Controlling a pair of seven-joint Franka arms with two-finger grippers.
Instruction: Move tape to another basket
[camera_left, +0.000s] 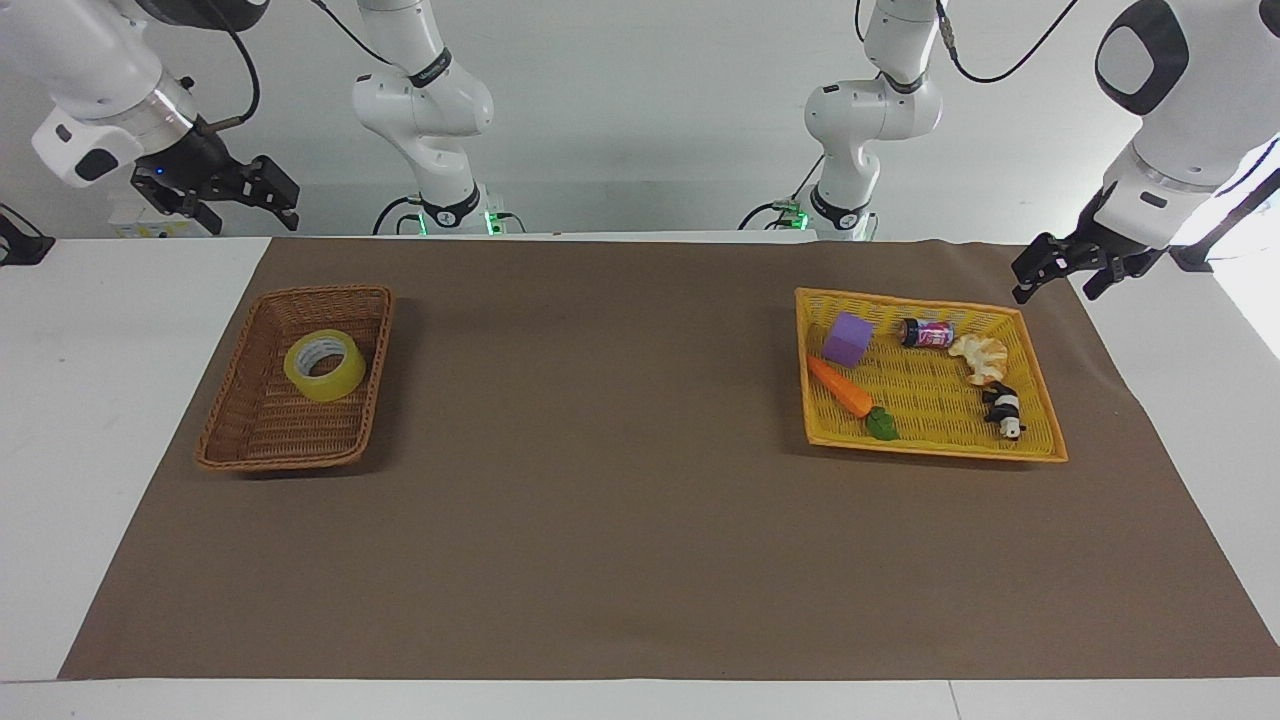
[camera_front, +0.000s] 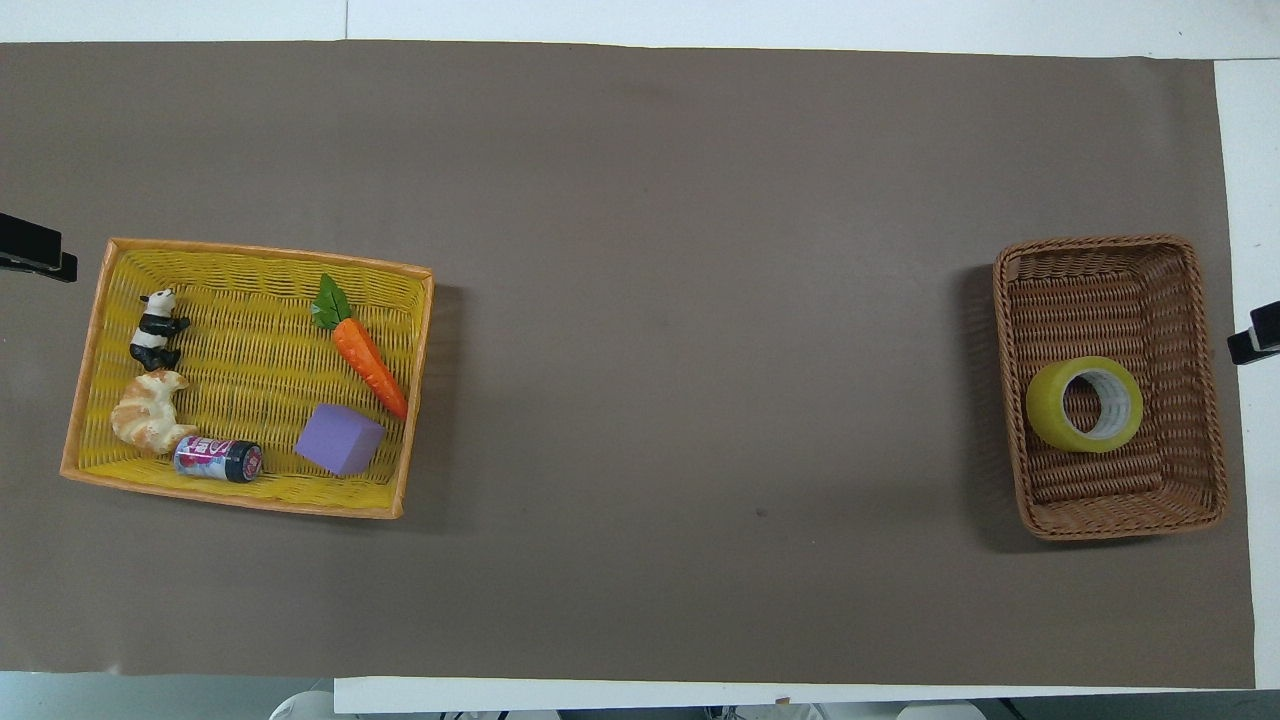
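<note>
The yellow tape (camera_left: 324, 366) (camera_front: 1085, 404) lies hole-up in the brown wicker basket (camera_left: 232, 400) (camera_front: 1100, 243), in the half nearer to the robots, at the right arm's end of the table. My right gripper (camera_left: 245, 205) (camera_front: 1255, 342) hangs open and empty, high above the table edge beside the basket and clear of it. My left gripper (camera_left: 1055, 288) (camera_front: 35, 255) waits open and empty, just off the corner of the yellow tray (camera_left: 930, 450) (camera_front: 250, 252).
The yellow tray at the left arm's end holds a purple block (camera_left: 848, 338), a carrot (camera_left: 842, 388), a small can (camera_left: 927, 333), a croissant (camera_left: 980, 356) and a panda figure (camera_left: 1003, 408). A brown mat (camera_left: 600, 450) covers the table between the two containers.
</note>
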